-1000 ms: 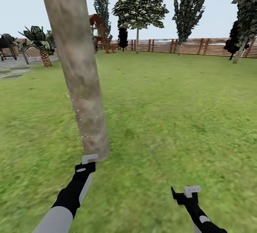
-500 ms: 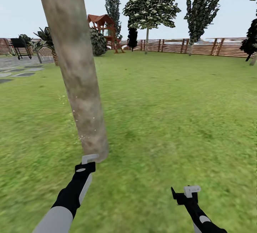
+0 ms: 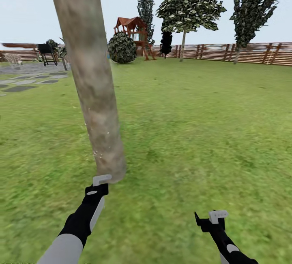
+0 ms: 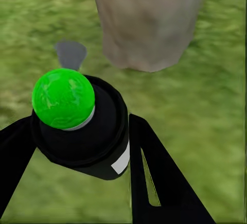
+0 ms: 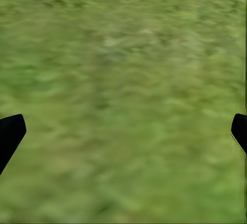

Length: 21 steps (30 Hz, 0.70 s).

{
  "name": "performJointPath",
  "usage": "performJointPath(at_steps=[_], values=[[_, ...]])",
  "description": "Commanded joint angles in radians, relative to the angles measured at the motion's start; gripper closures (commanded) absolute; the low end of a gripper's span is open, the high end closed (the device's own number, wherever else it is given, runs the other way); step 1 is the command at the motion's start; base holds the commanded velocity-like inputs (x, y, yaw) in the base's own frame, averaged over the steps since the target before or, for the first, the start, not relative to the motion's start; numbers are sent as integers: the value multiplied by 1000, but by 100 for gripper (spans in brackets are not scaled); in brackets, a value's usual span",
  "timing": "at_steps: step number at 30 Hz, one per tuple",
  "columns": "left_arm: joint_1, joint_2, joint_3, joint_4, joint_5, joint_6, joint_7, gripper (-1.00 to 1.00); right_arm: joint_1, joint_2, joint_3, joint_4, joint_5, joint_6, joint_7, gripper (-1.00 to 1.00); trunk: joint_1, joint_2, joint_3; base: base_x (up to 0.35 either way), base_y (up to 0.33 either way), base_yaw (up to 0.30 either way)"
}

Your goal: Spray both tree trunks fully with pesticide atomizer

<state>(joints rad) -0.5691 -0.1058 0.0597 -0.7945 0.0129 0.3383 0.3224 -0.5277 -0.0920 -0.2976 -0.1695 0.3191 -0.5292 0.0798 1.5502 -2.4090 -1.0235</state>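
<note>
Left pincer [image 4: 77,131] clamps the pesticide atomizer [image 4: 80,126] toward the tree trunk [image 3: 91,77] — right pincer [image 5: 123,131] wide.

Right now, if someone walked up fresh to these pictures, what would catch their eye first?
First the thick mottled tree trunk, leaning up through the left of the head view, tiny white pesticide specks near its base. Next, in the left wrist view, the black pesticide atomizer with its bright green top, clamped in the left pincer and facing the trunk's foot. The right pincer hangs open over bare grass.
</note>
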Motion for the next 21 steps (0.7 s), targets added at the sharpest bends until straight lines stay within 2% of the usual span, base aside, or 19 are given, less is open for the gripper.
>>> performJointPath(at_steps=[1,8,14,18,21], values=[[0,0,0,0,-1,0,0,100,0,0,0,0,0,0,0,-100,0,0,0,1,-273,32],[0,0,0,0,-1,1,0,100,1,0,0,-1,0,0,0,-100,0,0,0,0,-273,25],[0,7,4,0,-4,2,-1,100,2,0,0,-1,0,0,0,-100,0,0,0,0,-273,252],[-1,9,-4,-1,-8,1,-1,100,2,-1,0,-1,-1,0,0,-100,0,0,0,0,-93,196],[-28,-7,-7,24,-10,32,-6,100,2,-1,0,-1,-1,0,0,-100,0,0,0,0,-5,17]])
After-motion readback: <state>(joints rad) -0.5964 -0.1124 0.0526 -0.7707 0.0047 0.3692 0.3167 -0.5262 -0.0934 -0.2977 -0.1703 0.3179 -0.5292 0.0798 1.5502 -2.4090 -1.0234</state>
